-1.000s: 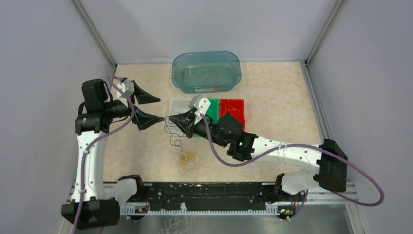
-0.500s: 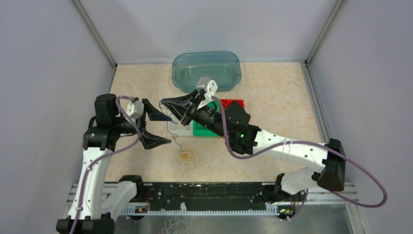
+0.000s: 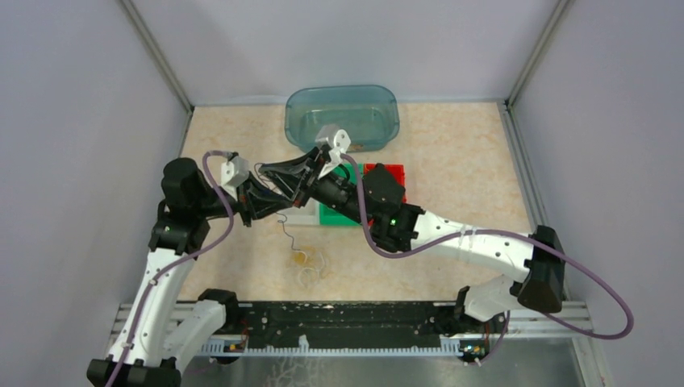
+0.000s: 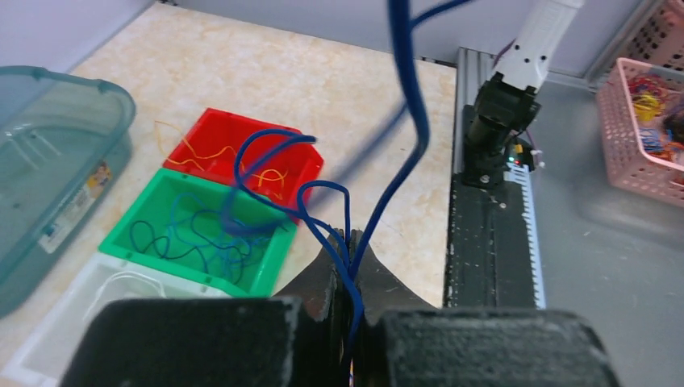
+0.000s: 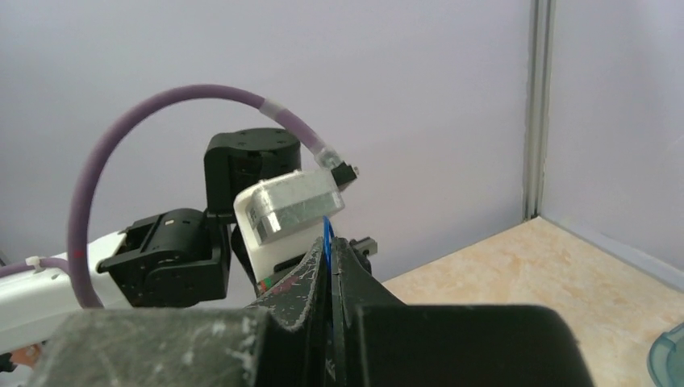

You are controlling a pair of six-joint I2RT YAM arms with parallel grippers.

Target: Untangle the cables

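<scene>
A blue cable (image 4: pixel 413 121) runs up from between my left gripper's (image 4: pixel 351 239) fingers, which are shut on it; its loops (image 4: pixel 266 149) hang over the bins. In the right wrist view my right gripper (image 5: pixel 331 243) is shut on a bit of blue cable (image 5: pixel 327 232) sticking out at its tips. From above, the left gripper (image 3: pixel 274 196) and right gripper (image 3: pixel 264 171) overlap above the table's left middle. A thin dark cable (image 3: pixel 286 232) dangles below them. A pale yellow cable (image 3: pixel 310 262) lies coiled on the table.
Red bin (image 4: pixel 278 181), green bin (image 4: pixel 258 274) and white bin (image 4: pixel 32 343) stand in a row, with cables in them. A teal tub (image 3: pixel 343 117) sits at the back. A pink basket (image 4: pixel 625 137) of cables stands off the table, beyond the black rail (image 3: pixel 347 322).
My left gripper swung right toward the right gripper and went from wide open to shut on the blue cable. The right gripper rose and moved left, staying shut.
</scene>
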